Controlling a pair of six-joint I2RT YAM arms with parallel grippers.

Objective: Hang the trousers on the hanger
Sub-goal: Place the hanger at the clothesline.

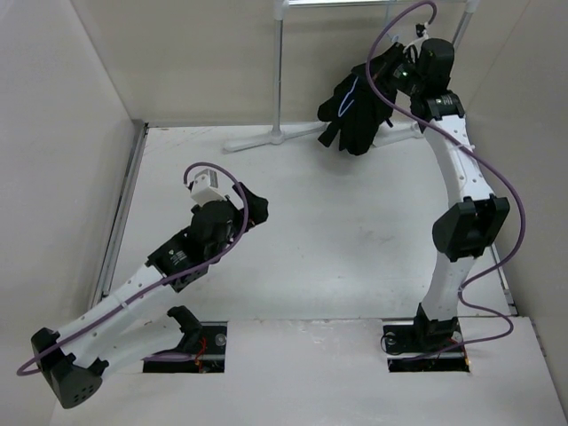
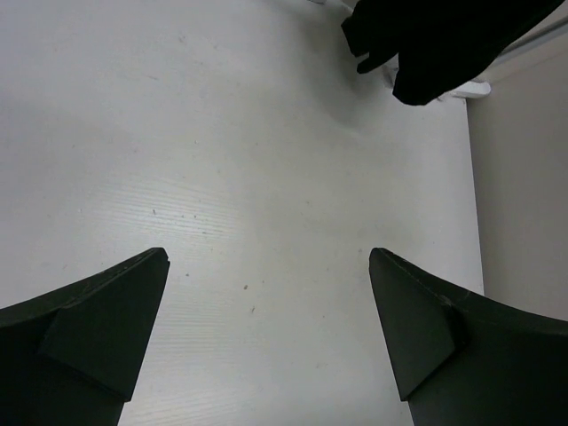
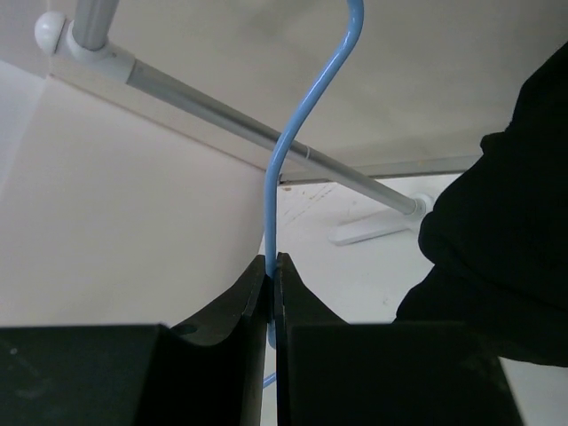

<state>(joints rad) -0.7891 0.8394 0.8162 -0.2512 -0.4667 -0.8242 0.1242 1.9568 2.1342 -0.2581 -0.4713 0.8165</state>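
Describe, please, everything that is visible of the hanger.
The hanger is thin pale blue wire, seemingly coated metal. In the right wrist view its neck rises in a gentle bend from the right gripper, whose fingers are shut on it; the top of the hook leaves the picture. From above, a bent blue line shows against the black trousers, and the hook shows above them by the right gripper.

Plain black trousers (image 1: 359, 114); pale blue hanger (image 3: 269, 222); white table (image 1: 337, 248); white rail stand (image 1: 279, 80) with grey bar.
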